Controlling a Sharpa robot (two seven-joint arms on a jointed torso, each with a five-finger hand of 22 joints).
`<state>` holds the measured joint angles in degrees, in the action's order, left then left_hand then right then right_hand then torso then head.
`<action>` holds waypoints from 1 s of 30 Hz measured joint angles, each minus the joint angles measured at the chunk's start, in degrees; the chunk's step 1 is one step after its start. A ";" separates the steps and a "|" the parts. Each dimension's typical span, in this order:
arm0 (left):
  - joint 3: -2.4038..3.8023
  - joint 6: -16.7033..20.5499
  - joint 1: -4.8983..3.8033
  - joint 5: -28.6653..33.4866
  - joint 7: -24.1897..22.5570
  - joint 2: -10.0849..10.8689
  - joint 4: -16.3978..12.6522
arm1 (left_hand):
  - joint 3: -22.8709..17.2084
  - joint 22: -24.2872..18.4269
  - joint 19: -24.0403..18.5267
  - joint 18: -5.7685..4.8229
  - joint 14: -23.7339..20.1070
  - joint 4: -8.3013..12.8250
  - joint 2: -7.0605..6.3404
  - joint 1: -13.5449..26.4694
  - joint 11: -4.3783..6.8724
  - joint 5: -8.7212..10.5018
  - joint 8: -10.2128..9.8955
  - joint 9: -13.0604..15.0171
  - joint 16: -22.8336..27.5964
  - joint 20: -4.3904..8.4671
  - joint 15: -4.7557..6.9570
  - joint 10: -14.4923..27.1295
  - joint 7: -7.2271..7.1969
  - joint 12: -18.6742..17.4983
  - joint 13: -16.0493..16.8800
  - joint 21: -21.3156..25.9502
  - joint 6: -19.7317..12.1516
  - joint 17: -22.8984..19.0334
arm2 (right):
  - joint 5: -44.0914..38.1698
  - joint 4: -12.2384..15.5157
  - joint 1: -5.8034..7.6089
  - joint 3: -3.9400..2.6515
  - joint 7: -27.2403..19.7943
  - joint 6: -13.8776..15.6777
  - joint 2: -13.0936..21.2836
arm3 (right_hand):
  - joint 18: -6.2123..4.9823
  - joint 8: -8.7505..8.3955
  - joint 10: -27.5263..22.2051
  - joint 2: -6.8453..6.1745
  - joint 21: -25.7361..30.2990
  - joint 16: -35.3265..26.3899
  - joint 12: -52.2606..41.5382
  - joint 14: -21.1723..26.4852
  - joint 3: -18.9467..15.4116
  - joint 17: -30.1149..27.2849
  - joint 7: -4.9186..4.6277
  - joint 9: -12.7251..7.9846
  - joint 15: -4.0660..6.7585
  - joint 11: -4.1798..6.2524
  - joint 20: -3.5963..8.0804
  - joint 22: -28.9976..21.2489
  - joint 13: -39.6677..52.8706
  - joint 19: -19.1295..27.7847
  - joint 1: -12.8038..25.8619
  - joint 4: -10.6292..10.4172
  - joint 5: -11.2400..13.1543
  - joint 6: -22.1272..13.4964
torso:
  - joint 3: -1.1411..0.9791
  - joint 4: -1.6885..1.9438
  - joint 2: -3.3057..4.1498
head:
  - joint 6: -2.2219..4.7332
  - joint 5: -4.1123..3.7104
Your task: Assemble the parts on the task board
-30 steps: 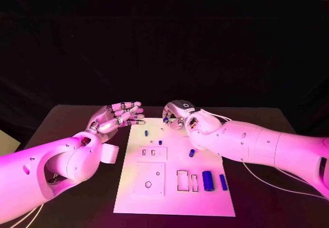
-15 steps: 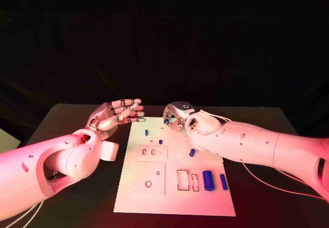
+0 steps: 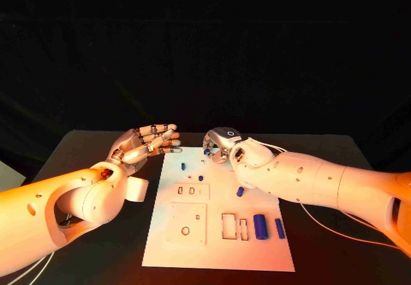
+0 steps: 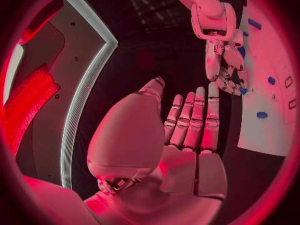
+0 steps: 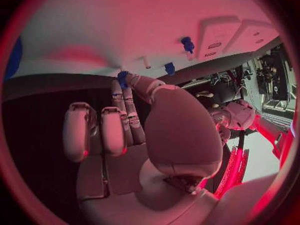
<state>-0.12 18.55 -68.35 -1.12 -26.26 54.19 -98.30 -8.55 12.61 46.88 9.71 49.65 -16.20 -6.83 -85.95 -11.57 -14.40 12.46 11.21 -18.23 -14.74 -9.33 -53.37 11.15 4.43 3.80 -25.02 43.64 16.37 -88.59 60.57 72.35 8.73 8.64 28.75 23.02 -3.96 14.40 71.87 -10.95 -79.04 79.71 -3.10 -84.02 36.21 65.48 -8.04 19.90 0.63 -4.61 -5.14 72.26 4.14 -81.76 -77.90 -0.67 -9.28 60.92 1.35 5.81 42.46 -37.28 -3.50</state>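
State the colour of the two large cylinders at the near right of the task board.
Both cylinders are blue, clearest in the head view.

The task board (image 3: 171, 249) lies at the centre of the frame on the table (image 3: 85, 148), running from the middle down toward the lower edge. My left hand (image 3: 141, 145) hangs off the board's upper left corner, my right hand (image 3: 221, 144) over its upper edge. Two parts (image 3: 268, 226) lie side by side at the board's lower right, with smaller parts (image 3: 199, 177) scattered higher up.
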 measured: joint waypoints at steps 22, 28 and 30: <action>0.00 0.02 -0.19 0.00 -0.01 0.14 -0.06 | -0.01 0.05 -0.44 -0.01 -0.12 0.01 0.23 -0.23 0.00 0.00 0.00 0.00 0.00 -0.03 -0.12 0.00 0.00 -0.14 0.00 0.00 0.00 0.06 | -0.15 -1.10 -0.06 0.03 0.91 -1.75 -0.75 | -1.80 -4.95 -14.00 -3.26 11.96 -4.12 -0.58 0.48 -7.08 -9.42 -1.40 -0.51 -2.20 -2.03 -2.15 -14.56 -0.48 7.70 3.28 -0.13 -0.71 -7.78 | 0.04 -0.07 0.05 | 0.26 0.36; 0.00 0.01 -0.22 0.00 -0.01 0.39 0.24 | -0.25 0.14 -0.83 0.00 -0.42 0.25 0.48 -0.47 0.00 0.00 0.00 -0.07 0.00 -0.01 -0.01 0.00 0.00 -0.26 0.00 -0.27 0.00 0.23 | -0.09 2.51 -0.05 -0.01 0.90 -1.56 2.58 | -1.80 -5.88 -15.17 -1.50 13.04 -4.22 -1.35 0.49 -13.40 -10.39 -1.02 -0.77 -2.19 -2.07 -2.15 -15.59 -0.40 7.70 0.85 -0.70 -1.05 -8.17 | -0.03 -0.16 0.05 | 0.25 0.54; -0.01 0.01 -0.22 0.00 -0.01 0.51 0.32 | -0.25 0.14 -0.83 0.00 -0.42 0.25 0.48 -0.47 0.00 0.00 0.00 -0.07 0.00 -0.01 -0.01 0.00 0.00 -0.26 0.00 -0.27 0.00 0.23 | -0.05 4.30 -0.03 -0.14 0.89 -1.40 4.27 | -1.81 -5.88 -15.15 -1.38 13.26 -4.22 -1.83 0.49 -13.86 -10.55 -1.04 -0.77 -2.18 -2.05 -2.15 -15.54 -0.33 7.70 0.73 -0.92 -1.05 -8.15 | -0.05 -0.25 0.05 | 0.25 0.58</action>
<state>-0.12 18.56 -68.57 -1.12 -26.27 54.70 -97.98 -8.80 12.75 46.05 9.71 49.23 -15.96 -6.35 -86.43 -11.57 -14.40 12.46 11.14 -18.23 -14.75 -9.34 -53.37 11.15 4.17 3.80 -25.29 43.64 16.60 -88.64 64.87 72.33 8.59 9.53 27.35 27.29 -5.77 8.52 56.72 -12.33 -65.78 75.49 -4.92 -83.53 22.35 54.93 -9.08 19.13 -1.55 -6.66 -7.29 56.72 3.81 -74.06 -77.18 -1.59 -10.33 52.77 1.29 5.56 42.51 -37.03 -2.92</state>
